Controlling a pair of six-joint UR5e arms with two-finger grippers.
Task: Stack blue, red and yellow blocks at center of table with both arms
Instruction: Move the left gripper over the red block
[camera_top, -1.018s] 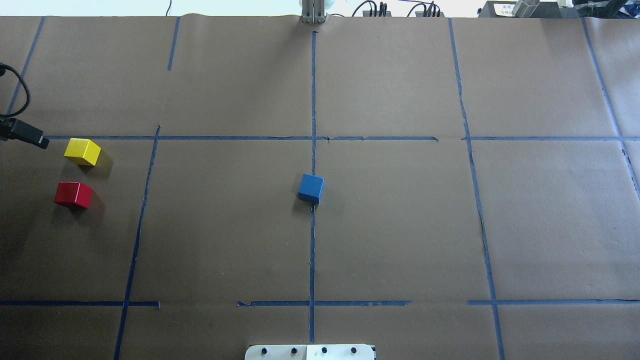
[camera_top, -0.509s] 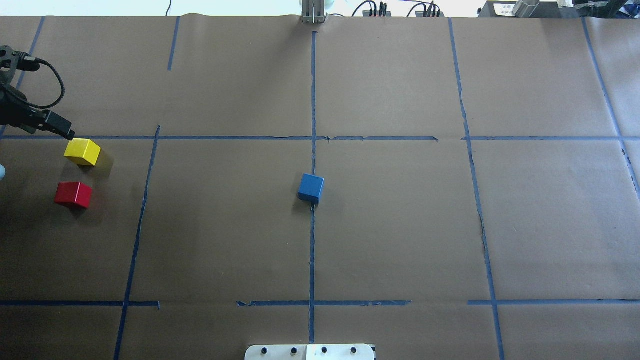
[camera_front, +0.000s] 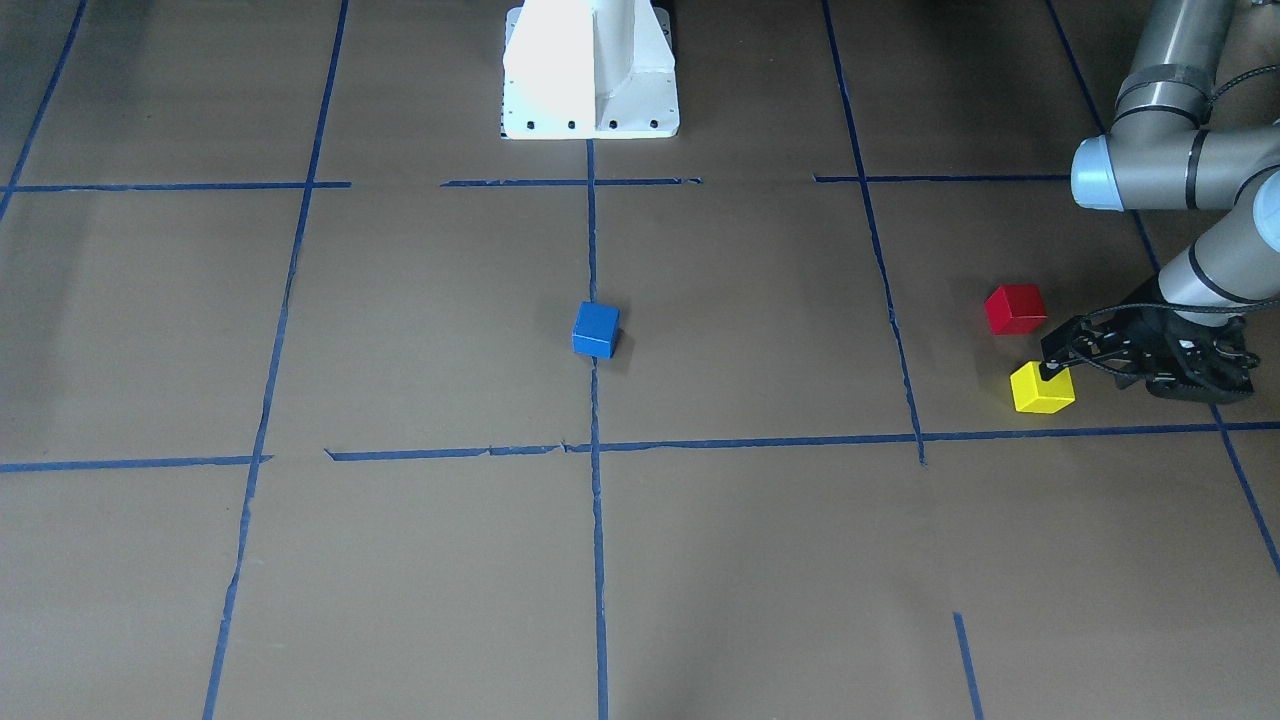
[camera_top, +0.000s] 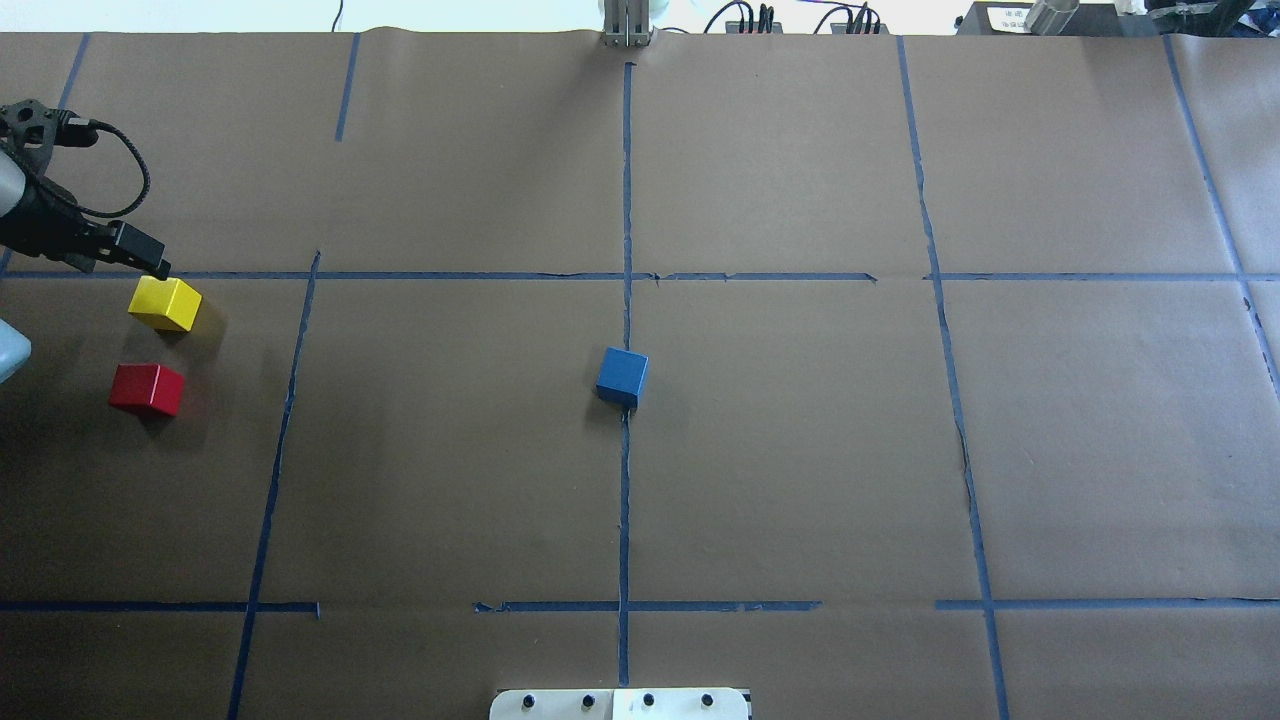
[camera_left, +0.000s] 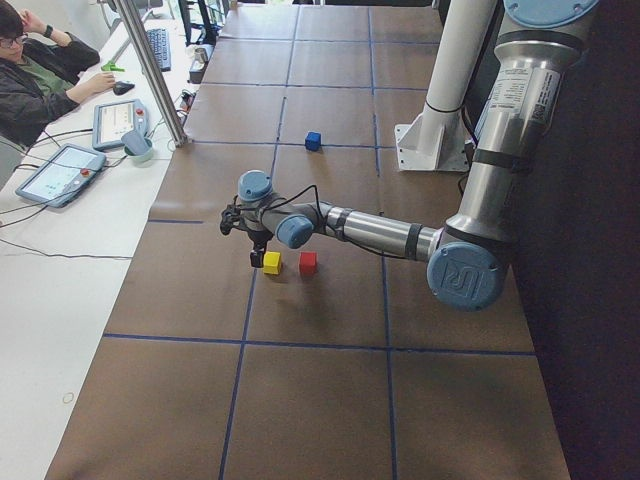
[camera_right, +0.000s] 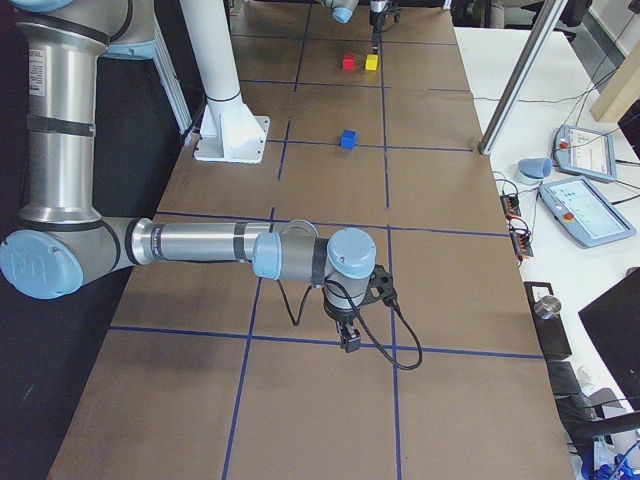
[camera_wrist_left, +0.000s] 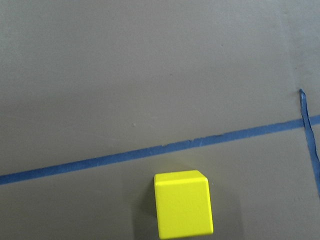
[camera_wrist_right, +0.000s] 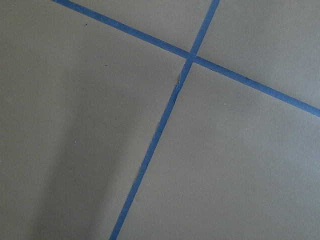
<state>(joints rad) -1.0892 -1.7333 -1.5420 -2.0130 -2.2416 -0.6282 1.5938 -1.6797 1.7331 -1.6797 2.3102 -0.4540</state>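
Note:
A blue block (camera_top: 622, 375) sits on the centre tape line of the table. A yellow block (camera_top: 165, 303) and a red block (camera_top: 147, 389) sit side by side at the far left, apart from each other. My left gripper (camera_top: 145, 258) hangs just behind and above the yellow block; it looks open and empty. It also shows in the front view (camera_front: 1085, 362). The left wrist view has the yellow block (camera_wrist_left: 183, 204) at its lower edge. My right gripper (camera_right: 348, 338) shows only in the right side view, well above the table near a tape crossing; I cannot tell its state.
Brown paper with blue tape lines (camera_top: 625, 500) covers the table. The white robot base (camera_front: 590, 70) stands at the near middle edge. A metal pole (camera_left: 155, 70), tablets and an operator (camera_left: 40, 80) are beyond the table's far side.
My left gripper has come in from the left edge and moved right, close to the yellow block. The three blocks have not moved.

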